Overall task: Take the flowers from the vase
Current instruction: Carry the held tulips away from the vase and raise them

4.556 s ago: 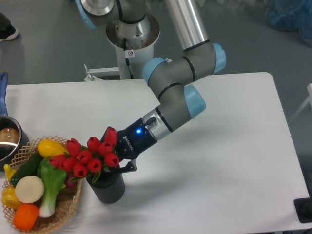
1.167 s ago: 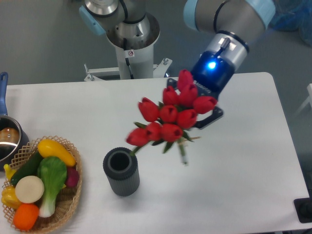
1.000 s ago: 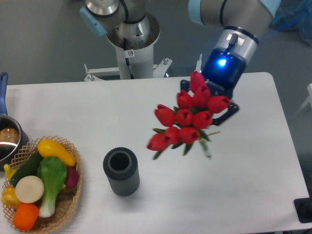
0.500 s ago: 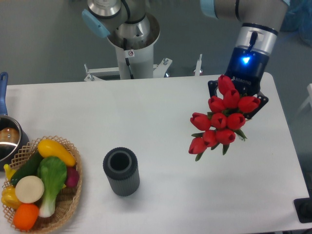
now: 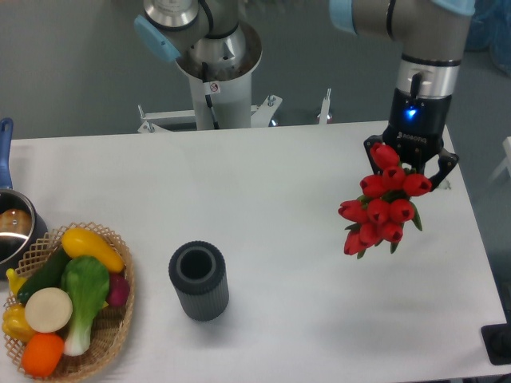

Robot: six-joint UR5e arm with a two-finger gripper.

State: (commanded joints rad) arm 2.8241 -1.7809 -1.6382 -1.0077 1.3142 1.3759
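The flowers (image 5: 382, 204), a bunch of red tulip buds with green leaves, hang in the air over the right part of the table. My gripper (image 5: 410, 166) points down and is shut on their stems, which the buds mostly hide. The vase (image 5: 199, 282), dark grey and ribbed, stands upright and empty at the front left of the table, far to the left of my gripper.
A wicker basket (image 5: 112, 341) with toy vegetables, among them a bok choy (image 5: 84, 294), sits at the front left corner. A steel pot (image 5: 14, 227) with a blue handle is at the left edge. The robot base (image 5: 214, 64) stands behind the table.
The flowers were lifted out of the vase and carried up and to the right. In the last half second my gripper moved further right with them.
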